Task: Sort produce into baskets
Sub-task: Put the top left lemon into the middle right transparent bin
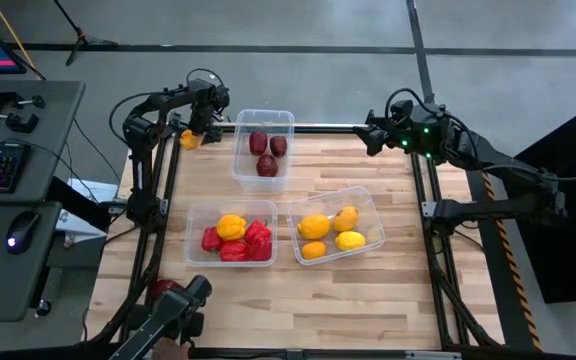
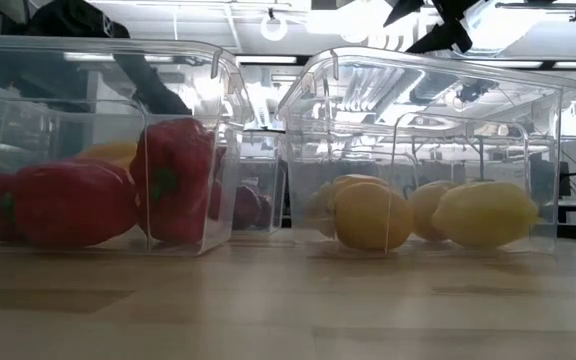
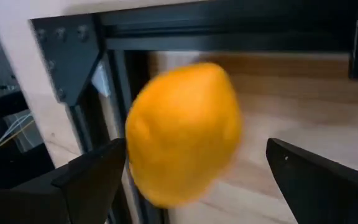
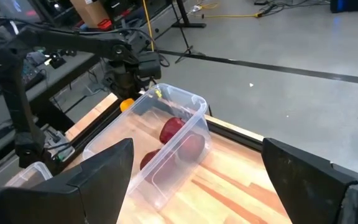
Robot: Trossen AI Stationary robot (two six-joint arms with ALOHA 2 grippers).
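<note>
We see the left gripper [image 1: 190,133] at the tabletop's [image 1: 368,300] far-left corner, fingers wide w/ an orange fruit [image 3: 182,134] between them, beside the maroon basket [image 1: 263,120]. Right gripper [image 1: 371,135] waits at far right, fingers wide, empty.

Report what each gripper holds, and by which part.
Neither holds anything. The left gripper is open around an orange fruit at the table's far left corner, fingers clear of it. The right gripper is open and empty.
</note>
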